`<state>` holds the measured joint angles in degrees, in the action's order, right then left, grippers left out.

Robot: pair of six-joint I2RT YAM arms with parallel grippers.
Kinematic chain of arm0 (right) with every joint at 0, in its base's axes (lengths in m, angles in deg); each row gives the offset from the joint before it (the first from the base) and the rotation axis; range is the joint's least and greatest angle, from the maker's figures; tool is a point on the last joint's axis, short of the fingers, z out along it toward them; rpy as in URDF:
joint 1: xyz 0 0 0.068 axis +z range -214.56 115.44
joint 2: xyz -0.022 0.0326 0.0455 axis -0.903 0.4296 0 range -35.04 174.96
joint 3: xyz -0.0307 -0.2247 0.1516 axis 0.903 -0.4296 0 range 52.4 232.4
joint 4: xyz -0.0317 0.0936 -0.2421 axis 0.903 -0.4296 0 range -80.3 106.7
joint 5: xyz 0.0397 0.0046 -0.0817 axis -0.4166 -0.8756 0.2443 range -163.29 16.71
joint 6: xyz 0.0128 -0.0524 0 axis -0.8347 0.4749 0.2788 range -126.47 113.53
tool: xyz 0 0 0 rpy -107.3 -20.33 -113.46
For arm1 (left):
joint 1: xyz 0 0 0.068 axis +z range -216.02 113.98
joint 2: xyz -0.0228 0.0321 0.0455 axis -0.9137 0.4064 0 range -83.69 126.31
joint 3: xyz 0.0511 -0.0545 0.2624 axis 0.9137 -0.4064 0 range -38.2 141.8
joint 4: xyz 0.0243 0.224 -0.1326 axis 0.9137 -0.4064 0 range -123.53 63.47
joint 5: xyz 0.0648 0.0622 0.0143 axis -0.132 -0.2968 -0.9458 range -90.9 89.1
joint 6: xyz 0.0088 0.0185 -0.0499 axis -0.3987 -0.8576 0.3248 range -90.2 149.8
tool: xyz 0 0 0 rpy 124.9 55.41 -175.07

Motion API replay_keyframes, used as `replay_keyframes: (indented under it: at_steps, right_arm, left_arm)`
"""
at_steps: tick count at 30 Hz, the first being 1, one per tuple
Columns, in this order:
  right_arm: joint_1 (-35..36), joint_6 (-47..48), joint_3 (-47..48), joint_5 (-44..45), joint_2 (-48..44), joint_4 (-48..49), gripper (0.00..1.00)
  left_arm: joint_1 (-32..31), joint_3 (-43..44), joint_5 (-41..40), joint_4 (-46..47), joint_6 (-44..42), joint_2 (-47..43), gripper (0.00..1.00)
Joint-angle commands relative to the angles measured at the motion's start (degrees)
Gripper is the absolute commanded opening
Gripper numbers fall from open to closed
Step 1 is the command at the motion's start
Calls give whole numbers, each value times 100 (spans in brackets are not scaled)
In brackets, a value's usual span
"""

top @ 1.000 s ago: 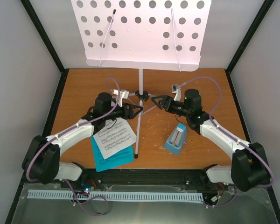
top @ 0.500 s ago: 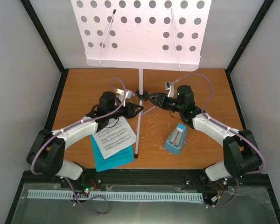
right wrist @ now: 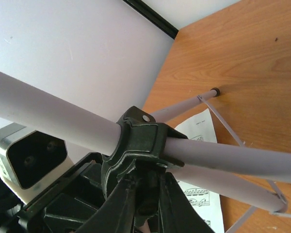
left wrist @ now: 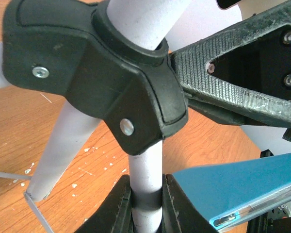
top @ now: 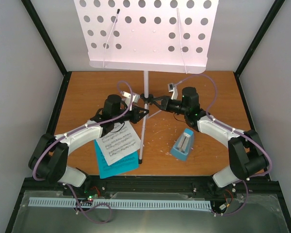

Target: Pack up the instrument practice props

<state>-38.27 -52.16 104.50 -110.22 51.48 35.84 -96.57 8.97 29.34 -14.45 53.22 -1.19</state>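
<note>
Change, right arm: across the last second the right gripper (top: 156, 102) shifts a little leftward from close beside the stand to the black tripod hub (top: 146, 97); its elbow swings inward with it
Change, left arm: barely shifts; the left gripper (top: 141, 114) stays at the stand pole (top: 144, 127), just below the hub
Unmoved: the music stand (top: 146, 34) remains upright, desk at the top of the frame; the metronome (top: 183, 144) stands lower right of the pole; the music sheets (top: 117, 144) lie lower left, white sheet over blue
Meaning for the task: the right arm is now on the stand's sliding joint and the left on the pole below it, so folding the tripod looks like the step in hand; nothing appears packed yet; the metronome and sheets are untouched
Left gripper state: narrow; in its wrist view the fingers (left wrist: 120, 206) hug the white pole on both sides, under the hub (left wrist: 111, 82); it seems clamped to steady the stand
Right gripper state: narrow; in its wrist view the fingers (right wrist: 126, 201) pinch a lug on the hub's (right wrist: 140, 141) underside; in the left wrist view its ribbed finger touches the hub at upper right
Left arm pose: curves from lower left up to the centre, forearm above the sheets, wrist pointing right
Right arm pose: mirrors it from lower right, forearm passing above the metronome, wrist pointing left; the two grippers sit nearly nose to nose at the pole
</note>
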Motion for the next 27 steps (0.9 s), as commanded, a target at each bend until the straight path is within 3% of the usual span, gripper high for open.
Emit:
replay_keyframes:
  at_steps: [1, 7, 20, 27]
  right_arm:
    - [41, 389, 146, -214, 31, 383, 5]
    - [40, 1486, -96, -162, -321, 129, 3]
    - [56, 4625, -691, 884, -1306, -667, 3]
    - [260, 6672, -692, 1957, -1509, -891, 3]
  left_arm:
    - [-4, 165, 75, 116, -782, 35, 0]
    - [-4, 368, 502, 146, -1052, 185, 0]
    - [-4, 864, 1050, 237, -1134, 616, 0]
    - [-4, 907, 1131, 346, -999, 719, 0]
